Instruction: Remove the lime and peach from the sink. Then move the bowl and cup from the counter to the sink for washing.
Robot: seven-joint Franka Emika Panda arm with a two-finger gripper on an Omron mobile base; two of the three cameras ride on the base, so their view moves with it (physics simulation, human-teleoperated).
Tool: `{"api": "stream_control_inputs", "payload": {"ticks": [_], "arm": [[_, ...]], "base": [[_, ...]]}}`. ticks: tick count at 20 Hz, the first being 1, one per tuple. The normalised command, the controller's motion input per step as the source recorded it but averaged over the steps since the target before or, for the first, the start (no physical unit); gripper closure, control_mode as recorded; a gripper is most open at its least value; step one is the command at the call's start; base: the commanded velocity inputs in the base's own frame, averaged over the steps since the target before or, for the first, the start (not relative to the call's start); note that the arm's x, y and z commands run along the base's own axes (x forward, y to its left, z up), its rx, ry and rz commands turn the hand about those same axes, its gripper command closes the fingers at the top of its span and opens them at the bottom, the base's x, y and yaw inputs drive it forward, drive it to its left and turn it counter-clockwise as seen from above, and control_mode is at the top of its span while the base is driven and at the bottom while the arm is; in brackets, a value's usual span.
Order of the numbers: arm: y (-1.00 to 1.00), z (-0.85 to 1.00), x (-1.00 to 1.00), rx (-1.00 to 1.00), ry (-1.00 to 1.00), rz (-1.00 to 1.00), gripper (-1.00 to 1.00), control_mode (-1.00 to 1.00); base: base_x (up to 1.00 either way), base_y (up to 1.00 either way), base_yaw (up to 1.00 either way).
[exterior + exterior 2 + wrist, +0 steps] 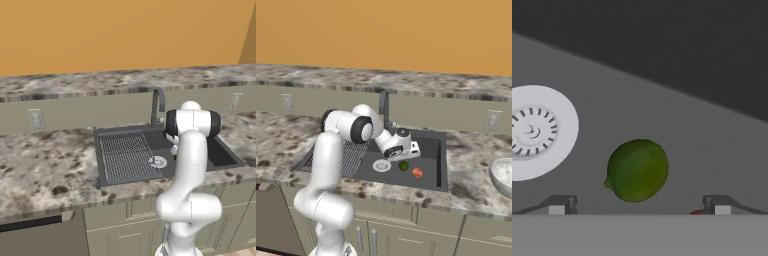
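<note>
The dark green lime [637, 170] lies on the floor of the dark grey sink [432, 146], just right of the round silver drain [534, 131]. My gripper [639, 207] hangs open right above the lime, one fingertip on each side and nothing between them. In the right base view the gripper [407, 156] is low in the basin over the lime [403, 165], with the orange-red peach [417, 173] beside it. A sliver of peach [696, 212] peeks in by the right fingertip. The silvery bowl [503, 175] sits on the counter at far right. The cup is out of view.
A grey curved faucet [384, 107] rises behind the basin. The ribbed drainer [125, 155] takes up the sink's left half. Speckled granite counter [45, 160] surrounds the sink, and wall outlets [492, 120] sit on the backsplash.
</note>
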Motion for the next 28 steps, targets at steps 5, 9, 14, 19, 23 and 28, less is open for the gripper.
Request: {"api": "stream_control_inputs", "payload": {"ticks": [5,9,14,19,23,28], "arm": [[0.0,-0.22,0.13,0.0,0.01,-0.02,-1.0,-1.0],[0.0,-0.2,0.08,0.0,0.01,-0.03,-1.0,-1.0],[0.0,-0.2,0.06,0.0,0.01,-0.03,-1.0,-1.0],[0.0,-0.17,0.06,0.0,0.0,-0.03,-1.0,-1.0],[0.0,-0.18,0.09,0.0,0.0,-0.04,-1.0,-1.0],[0.0,-0.19,0.11,0.0,0.0,-0.02,-1.0,-1.0]], "base": [[0.0,0.0,0.0],[0.0,0.0,0.0],[0.0,0.0,0.0],[0.0,0.0,0.0],[0.0,0.0,0.0],[0.0,0.0,0.0]]}}
